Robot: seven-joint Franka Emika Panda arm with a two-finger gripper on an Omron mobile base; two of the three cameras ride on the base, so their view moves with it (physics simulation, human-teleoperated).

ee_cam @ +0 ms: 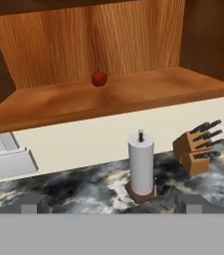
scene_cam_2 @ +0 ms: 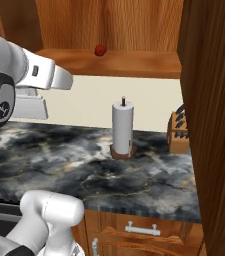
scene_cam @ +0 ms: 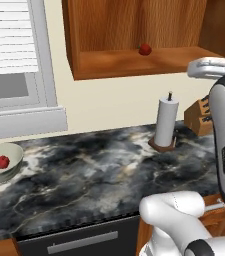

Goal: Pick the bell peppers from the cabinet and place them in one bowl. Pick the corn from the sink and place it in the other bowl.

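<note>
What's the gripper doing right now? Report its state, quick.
Gripper: open, holding nothing, facing the cabinet shelf where one bell pepper sits.

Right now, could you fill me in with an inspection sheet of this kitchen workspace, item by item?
Surface: dark marbled counter.
Job's things: one red bell pepper on the cabinet shelf; another bell pepper lies in the pale bowl.
Clutter: paper towel roll upright on its stand; knife block beside it.
Fingers: gripper open, holding nothing, pointed toward the shelf.
Cables: nothing seen.
Surroundings: window with blinds; base cupboards below.
</note>
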